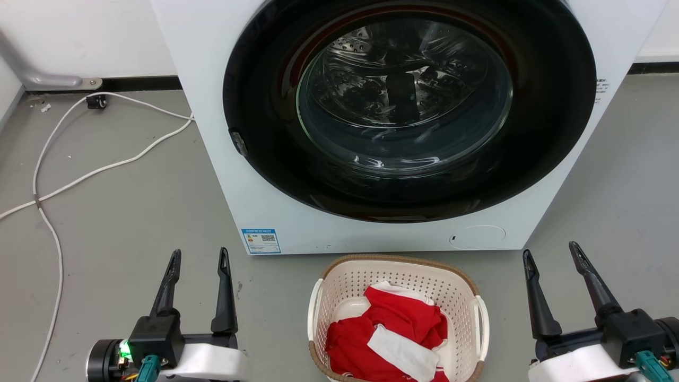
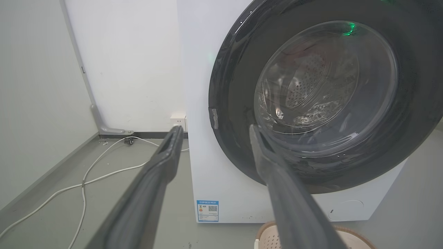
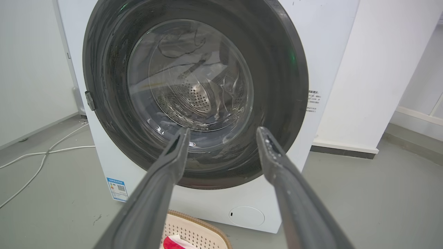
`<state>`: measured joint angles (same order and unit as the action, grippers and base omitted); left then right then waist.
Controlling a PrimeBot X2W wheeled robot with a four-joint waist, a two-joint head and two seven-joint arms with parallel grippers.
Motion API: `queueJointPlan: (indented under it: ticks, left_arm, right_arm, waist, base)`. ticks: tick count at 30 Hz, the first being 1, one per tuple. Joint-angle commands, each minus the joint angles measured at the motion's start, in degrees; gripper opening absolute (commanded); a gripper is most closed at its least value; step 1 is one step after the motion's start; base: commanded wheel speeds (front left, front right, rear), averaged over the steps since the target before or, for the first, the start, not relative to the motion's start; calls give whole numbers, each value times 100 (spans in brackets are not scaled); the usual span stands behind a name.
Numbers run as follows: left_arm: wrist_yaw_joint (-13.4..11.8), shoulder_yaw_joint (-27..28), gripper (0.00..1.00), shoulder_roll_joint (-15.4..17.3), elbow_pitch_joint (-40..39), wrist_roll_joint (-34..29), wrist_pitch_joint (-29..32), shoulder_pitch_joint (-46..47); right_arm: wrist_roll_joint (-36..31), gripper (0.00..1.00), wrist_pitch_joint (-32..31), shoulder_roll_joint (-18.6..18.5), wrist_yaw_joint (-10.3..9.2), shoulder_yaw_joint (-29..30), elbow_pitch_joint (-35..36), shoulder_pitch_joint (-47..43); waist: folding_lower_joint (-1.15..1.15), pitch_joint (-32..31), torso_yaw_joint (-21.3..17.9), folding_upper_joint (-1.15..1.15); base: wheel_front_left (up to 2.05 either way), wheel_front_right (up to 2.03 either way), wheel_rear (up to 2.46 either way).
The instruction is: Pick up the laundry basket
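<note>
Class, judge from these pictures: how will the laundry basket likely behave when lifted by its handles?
The laundry basket probably stays stiff, being moulded perforated plastic. Likely light: it holds just a red and white garment. Lifted by one white handle alone, it would probably tilt.

Left gripper (image 1: 199, 252): two long dark tapered fingers (image 1: 225, 297), black block base — green light (image 1: 125, 349) at its 8 o'clock.
Right gripper (image 1: 550, 249): same dark fingers, black base.
Forearms (image 1: 209, 362): pale white shells.
Plugs (image 1: 148, 367): teal.
</note>
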<state>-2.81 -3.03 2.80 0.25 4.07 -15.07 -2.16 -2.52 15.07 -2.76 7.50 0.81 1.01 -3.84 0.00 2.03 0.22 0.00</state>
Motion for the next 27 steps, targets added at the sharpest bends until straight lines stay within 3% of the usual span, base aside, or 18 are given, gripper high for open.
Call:
queueJointPlan:
  ticks: [1,15,27]
  left_arm:
    - [-32,5,100,15,10,3,-16,-66]
    - [123,-9,100,15,316,69,-15,270]
    - [418,-144,100,17,1644,35,-15,1503]
  right_arm:
    - [21,100,16,-21,-2,-4,-2,-55]
    - [-80,100,15,-21,-3,58,-155,184]
    - [-387,100,14,-18,-3,-20,-1126,1170]
  waist:
    - [0,-2,1,0]
    - [0,185,-55,0]
    - [0,1287,-149,0]
  base:
    - [0,0,0]
    - [0,0,0]
    - [0,0,0]
